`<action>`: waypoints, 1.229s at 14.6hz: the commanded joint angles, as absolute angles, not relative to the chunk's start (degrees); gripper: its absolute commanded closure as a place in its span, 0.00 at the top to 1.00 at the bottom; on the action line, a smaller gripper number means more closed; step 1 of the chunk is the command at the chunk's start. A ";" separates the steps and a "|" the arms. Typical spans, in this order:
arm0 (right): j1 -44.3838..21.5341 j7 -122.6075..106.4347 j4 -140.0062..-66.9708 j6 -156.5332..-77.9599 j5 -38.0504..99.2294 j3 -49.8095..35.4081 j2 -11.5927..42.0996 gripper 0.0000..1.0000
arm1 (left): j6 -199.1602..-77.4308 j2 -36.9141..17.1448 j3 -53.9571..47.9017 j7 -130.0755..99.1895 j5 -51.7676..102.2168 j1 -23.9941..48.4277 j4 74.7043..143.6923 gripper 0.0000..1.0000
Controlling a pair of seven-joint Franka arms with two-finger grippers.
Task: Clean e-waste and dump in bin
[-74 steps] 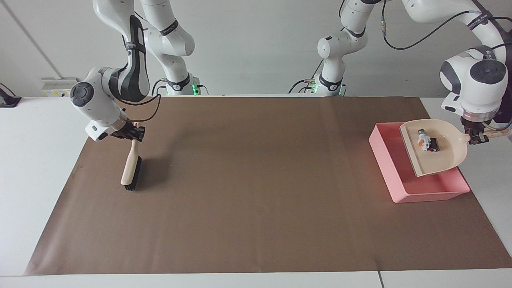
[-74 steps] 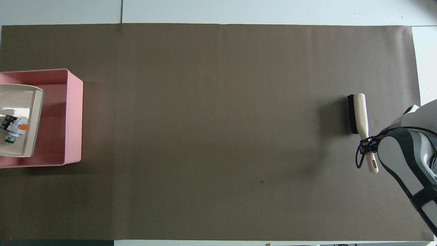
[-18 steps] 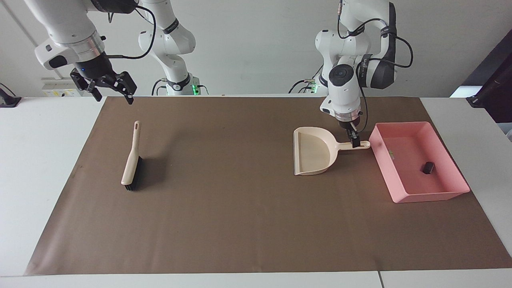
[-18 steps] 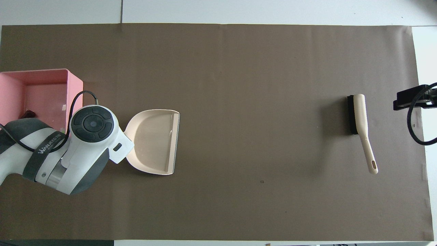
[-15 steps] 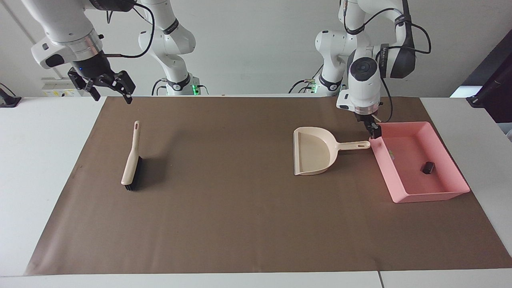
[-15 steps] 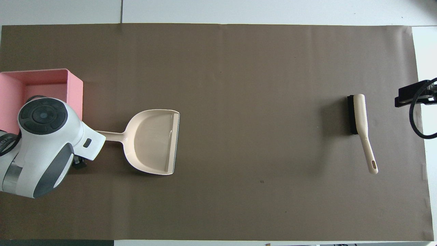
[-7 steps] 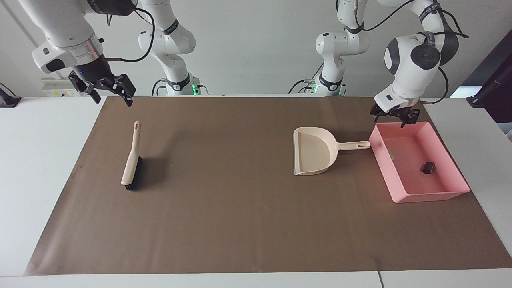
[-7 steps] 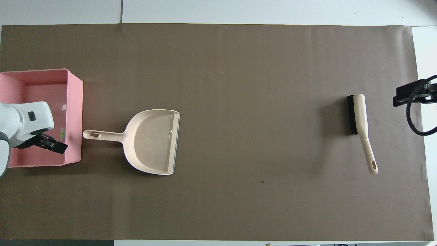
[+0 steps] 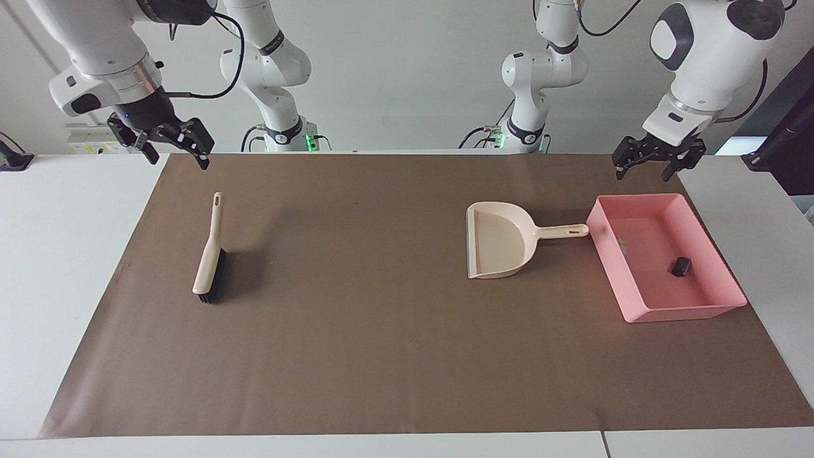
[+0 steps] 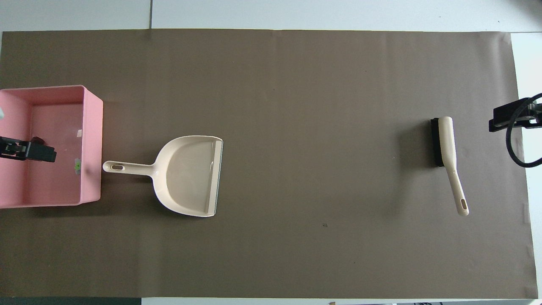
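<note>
The pink bin stands at the left arm's end of the brown mat; it also shows in the overhead view. A small black block lies on its floor. A tiny whitish bit with a green patch lies against the bin's wall nearest the dustpan. My left gripper is open and empty, raised over the bin's end nearest the robots; in the overhead view it partly covers the black block. My right gripper is open and empty, raised over the mat's corner at the right arm's end.
A beige dustpan lies empty on the mat beside the bin, its handle pointing at the bin. A beige brush with black bristles lies at the right arm's end.
My left gripper let go of the dustpan's handle, rose and swung over the bin toward the table's end. The dustpan stays flat on the mat. The right arm has let go of the brush and risen.
</note>
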State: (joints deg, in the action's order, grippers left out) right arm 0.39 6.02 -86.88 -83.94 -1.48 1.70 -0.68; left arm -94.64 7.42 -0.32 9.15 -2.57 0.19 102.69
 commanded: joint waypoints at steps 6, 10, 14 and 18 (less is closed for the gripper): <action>1.14 6.68 -87.01 -83.93 -1.23 1.41 -0.79 1.00 | -79.82 -1.04 -0.79 6.77 3.16 -0.44 81.67 0.98; 1.14 6.59 -87.01 -84.37 -1.23 1.41 -0.79 1.00 | -78.65 2.11 -0.62 5.37 2.64 -0.44 86.39 0.99; 1.14 6.33 -87.01 -84.38 -1.23 1.41 -0.79 1.00 | -80.94 1.76 -0.70 5.09 -1.03 -0.27 85.96 0.99; 1.14 6.24 -87.10 -84.38 -1.23 1.41 -0.79 1.00 | -82.00 2.29 -0.79 4.75 -2.64 -0.26 87.54 0.99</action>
